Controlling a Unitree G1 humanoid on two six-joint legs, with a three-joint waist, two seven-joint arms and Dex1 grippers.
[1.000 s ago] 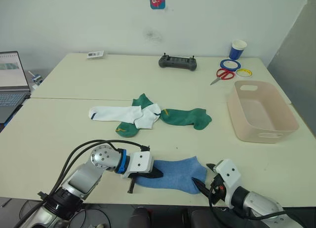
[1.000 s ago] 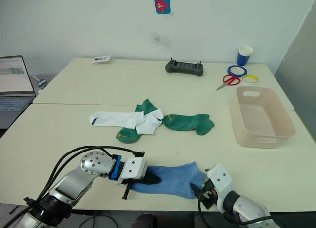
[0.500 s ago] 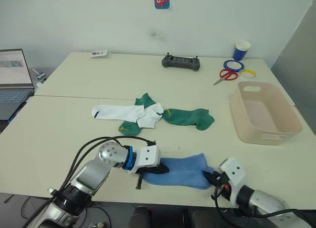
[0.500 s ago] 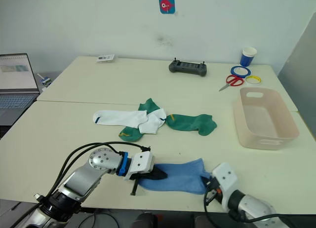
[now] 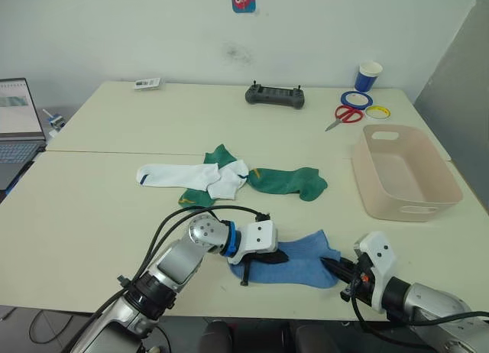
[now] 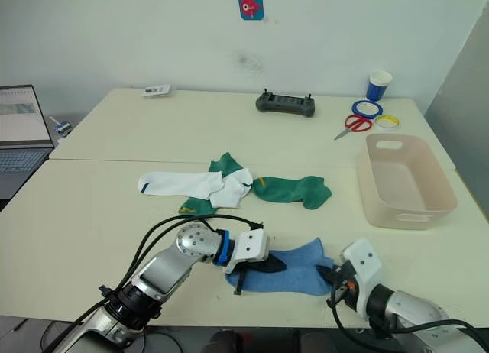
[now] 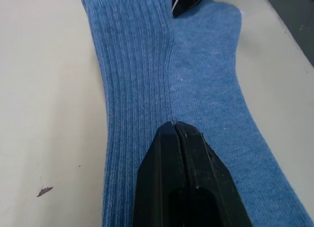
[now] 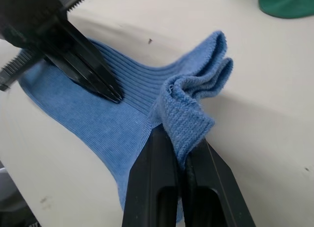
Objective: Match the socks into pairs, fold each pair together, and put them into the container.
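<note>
Right gripper (image 8: 181, 153) clamps the blue sock pair's (image 5: 302, 260) right end at the tabletop's (image 5: 92, 208) near edge, left gripper (image 7: 175, 126) pressed shut mid-sock, long axis running across between them, container (image 5: 439, 196) far right.

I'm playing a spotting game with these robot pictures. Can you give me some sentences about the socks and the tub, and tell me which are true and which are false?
1. The container has socks in it. False: nothing lies in it.
2. The right gripper has its jaws pinched on an edge of the blue socks. True.
3. The left gripper is holding a white sock. False: its shut jaws press down on the blue socks.
4. The white socks lie over part of a green sock. True.
5. The scissors are inside the tub. False: they lie on the table beside the tape rolls.
</note>
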